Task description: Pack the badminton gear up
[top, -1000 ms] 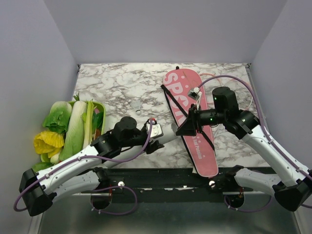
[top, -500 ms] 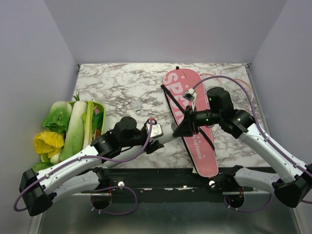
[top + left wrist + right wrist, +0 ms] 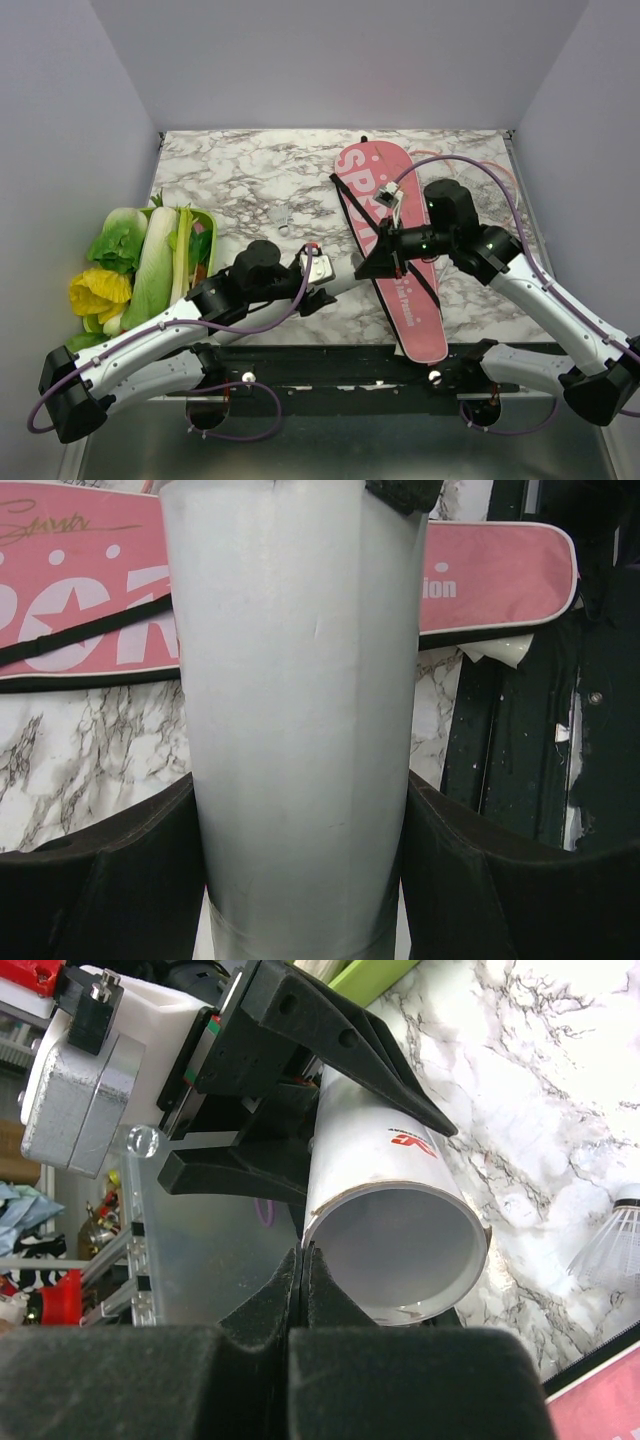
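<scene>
My left gripper (image 3: 325,290) is shut on the white cylindrical tube (image 3: 345,283), holding it tilted with its open end raised to the right. In the left wrist view the tube (image 3: 290,680) fills the space between both fingers. My right gripper (image 3: 363,270) is shut, with its tips at the rim of the tube's open mouth (image 3: 400,1245); the tube looks empty inside. The pink "SPORT" cover (image 3: 392,250) with black strap lies under the right arm. One white shuttlecock (image 3: 283,218) lies on the marble; it also shows in the right wrist view (image 3: 618,1245).
A green tray (image 3: 207,240) of leafy vegetables (image 3: 135,262) sits at the left edge. A thin pink racket rim (image 3: 495,165) shows beyond the cover at the back right. The black arm mount (image 3: 330,365) runs along the near edge.
My right gripper has moved a little to the left, up to the tube's open end. The left arm, the tube and the shuttlecock have stayed put.
</scene>
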`<state>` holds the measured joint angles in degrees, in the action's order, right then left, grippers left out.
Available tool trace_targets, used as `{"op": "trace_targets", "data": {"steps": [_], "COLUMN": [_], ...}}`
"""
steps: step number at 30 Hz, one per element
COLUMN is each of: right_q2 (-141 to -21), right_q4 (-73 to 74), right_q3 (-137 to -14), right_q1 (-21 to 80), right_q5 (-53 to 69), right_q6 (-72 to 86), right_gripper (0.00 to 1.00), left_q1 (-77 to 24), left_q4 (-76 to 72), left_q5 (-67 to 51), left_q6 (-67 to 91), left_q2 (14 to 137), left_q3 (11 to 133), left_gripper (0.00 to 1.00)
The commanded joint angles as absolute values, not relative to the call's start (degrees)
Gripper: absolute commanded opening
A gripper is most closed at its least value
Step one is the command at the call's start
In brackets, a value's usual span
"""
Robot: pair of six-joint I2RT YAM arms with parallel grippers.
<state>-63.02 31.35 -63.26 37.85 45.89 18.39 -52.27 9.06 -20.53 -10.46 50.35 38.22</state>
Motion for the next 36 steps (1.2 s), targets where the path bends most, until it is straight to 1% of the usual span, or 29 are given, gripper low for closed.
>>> {"op": "trace_targets", "data": {"steps": [1, 14, 26, 29, 32, 33, 35, 36], "right_q2": [-61.4, -56.1, -52.7, -52.3, -51.7, -51.8, -52.5, -53.8], "right_q4": [29.4, 29.4, 31.8, 33.6, 36.4, 37.2, 40.7, 42.0], "right_q3": [-63.6, -62.8, -63.2, -64.5, -66.1, -67.2, -68.4, -69.2], "right_q1": [38.7, 38.7, 38.7, 38.6, 38.6, 38.6, 38.6, 38.6], "right_q5": [48.2, 50.3, 47.2, 43.3, 32.3, 24.1, 15.4, 6.0], "right_q6": [18.6, 16.0, 14.2, 13.8, 13.6, 13.9, 14.7, 15.3], "right_gripper": [0.01, 0.00, 0.01, 0.01, 0.01, 0.01, 0.01, 0.00], "left_q1": [-53.3, -54.4, -55.1, -55.2, -55.3, -55.4, -55.5, -55.5], "left_q4": [5.7, 5.4, 5.5, 5.5, 5.7, 5.8, 6.0, 6.1], "left_q5": [-20.0, -19.2, -18.7, -18.5, -18.2, -17.9, -17.0, -16.7], "left_q6": [-10.4, -11.0, -11.2, -11.1, -11.2, -11.1, -11.1, -11.1], "left_q2": [49.7, 49.7, 49.7, 49.7, 49.7, 49.7, 49.5, 49.4], "left_q3": [37.5, 36.7, 36.6, 36.6, 36.7, 36.7, 36.9, 37.0], "left_gripper": [0.00, 0.00, 0.00, 0.00, 0.00, 0.00, 0.00, 0.00]}}
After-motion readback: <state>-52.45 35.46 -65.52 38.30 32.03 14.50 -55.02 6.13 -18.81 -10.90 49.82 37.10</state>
